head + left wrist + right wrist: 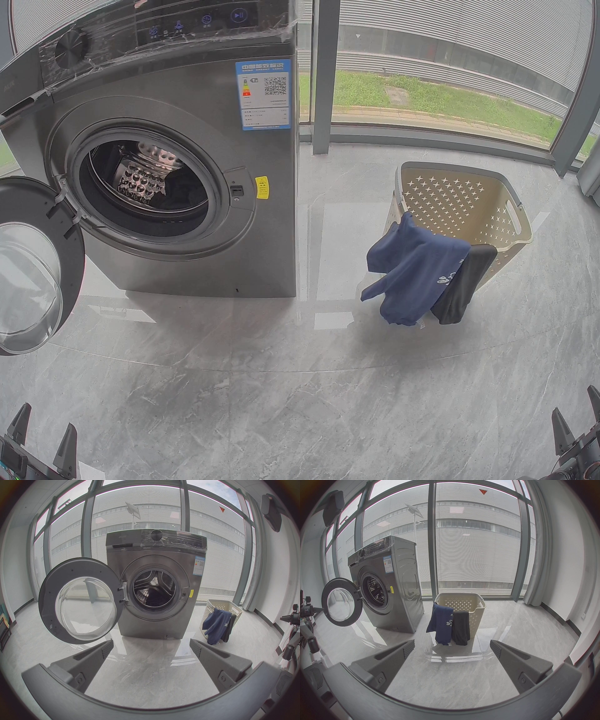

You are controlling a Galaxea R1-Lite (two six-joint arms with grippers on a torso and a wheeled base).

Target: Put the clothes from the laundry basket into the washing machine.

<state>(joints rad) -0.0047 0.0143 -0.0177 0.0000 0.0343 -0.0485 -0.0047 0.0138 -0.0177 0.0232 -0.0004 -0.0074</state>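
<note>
My left end effector is spread wide, holding nothing and touching nothing, well above the floor at 7 o'clock in the head view. The right end effector is just as wide and just as empty, down at 5 o'clock. The bottom edge of the head view cuts both off, so I see little more than their tips there.

The washing machine stands at 10 o'clock. Its door is swung fully open at 9 o'clock of the drum and is clipped by the head view's left edge. A blue label with a square code sits high on the front, and a small yellow sticker is at 3 o'clock of the opening. I can't read the print on either.

The laundry basket is on the floor at 2 o'clock, well apart from the machine. A blue garment with a small white mark and a black garment hang side by side over its near rim. They hide the basket's bottom from me. The black one might be a shirt; I can't tell.
</note>
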